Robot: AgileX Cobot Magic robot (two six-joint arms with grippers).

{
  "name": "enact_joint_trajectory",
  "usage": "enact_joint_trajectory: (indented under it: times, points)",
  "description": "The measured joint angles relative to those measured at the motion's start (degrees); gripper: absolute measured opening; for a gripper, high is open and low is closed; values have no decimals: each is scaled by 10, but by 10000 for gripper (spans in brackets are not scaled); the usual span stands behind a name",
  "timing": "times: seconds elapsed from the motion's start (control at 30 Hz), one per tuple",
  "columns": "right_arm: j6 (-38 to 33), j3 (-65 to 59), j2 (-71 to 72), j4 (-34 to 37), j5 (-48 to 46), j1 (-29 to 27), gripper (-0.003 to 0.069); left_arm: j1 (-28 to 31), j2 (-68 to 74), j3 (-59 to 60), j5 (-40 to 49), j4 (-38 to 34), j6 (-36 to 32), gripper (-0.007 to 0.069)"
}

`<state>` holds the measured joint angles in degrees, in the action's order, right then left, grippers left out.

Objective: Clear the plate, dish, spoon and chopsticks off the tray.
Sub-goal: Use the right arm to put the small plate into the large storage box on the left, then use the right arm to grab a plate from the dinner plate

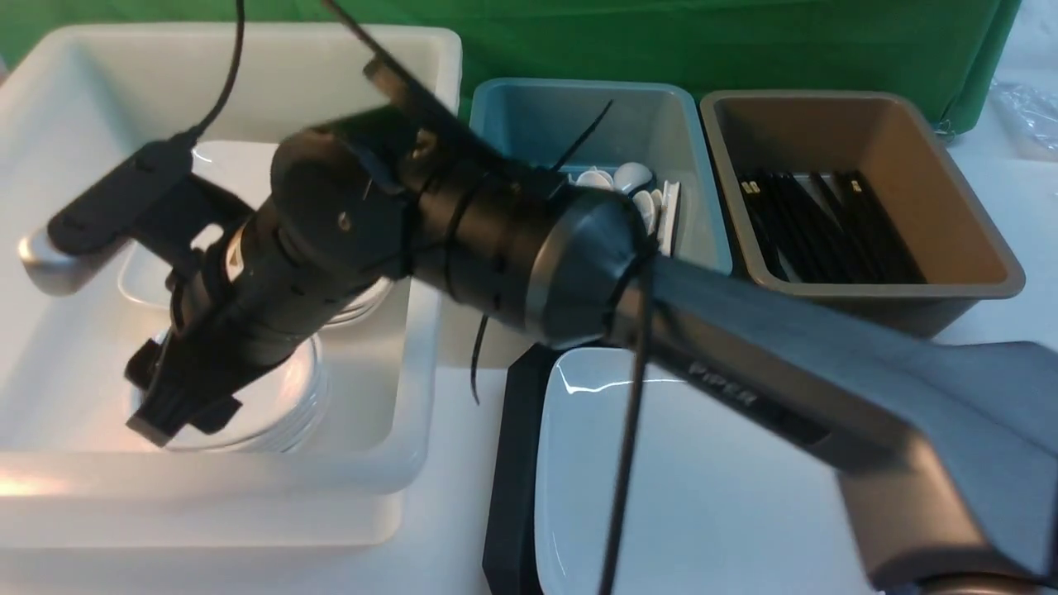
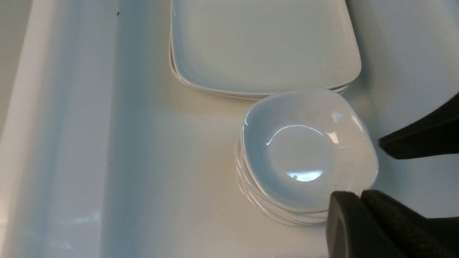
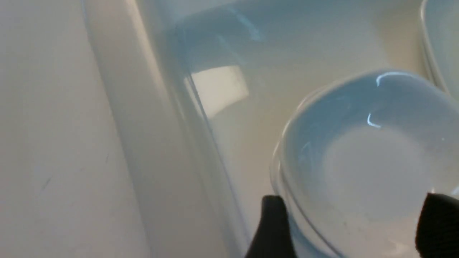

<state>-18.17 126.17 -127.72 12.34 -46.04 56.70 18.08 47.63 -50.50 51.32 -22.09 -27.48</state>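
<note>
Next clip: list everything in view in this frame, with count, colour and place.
white tub: one, white, table's left side
large plates: stack, white, white tub's far part
small dishes: stack, white, white tub, nearer than the large plates
blue tub: one, blue, behind the tray
spoons: several, white, in the blue tub
brown tub: one, brown, right of the blue tub
chopsticks: many, black, in the brown tub
tray: one, black, near centre
plate: one, white, on the tray
cloth: one, green, backdrop
table: one, white, under everything
right arm: one, grey and black, reaching into the white tub
right gripper: one, black, open over the small dishes
black fingers: two, left wrist view, beside the small dishes; owner unclear
</note>
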Motion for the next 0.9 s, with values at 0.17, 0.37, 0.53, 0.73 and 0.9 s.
enact_joint_trajectory:
  times: [0.17,0.37,0.53,0.73,0.9]
  points:
    - [45,16,68,-114,-117,-25,372,-10,0,0,-2,-24,-5,15]
    - [83,-15,177,-178,-208,-165,36,-86,2,0,-3,-106,-82,15]
    - [81,-178,302,-101,-207,-360,19,-190,13,0,12,-36,-58,15]
    - [29,-400,356,31,-202,-553,32,-230,26,0,3,8,-37,15]
    - [-49,-559,332,169,-116,-634,188,-232,27,0,-18,-15,-29,15]
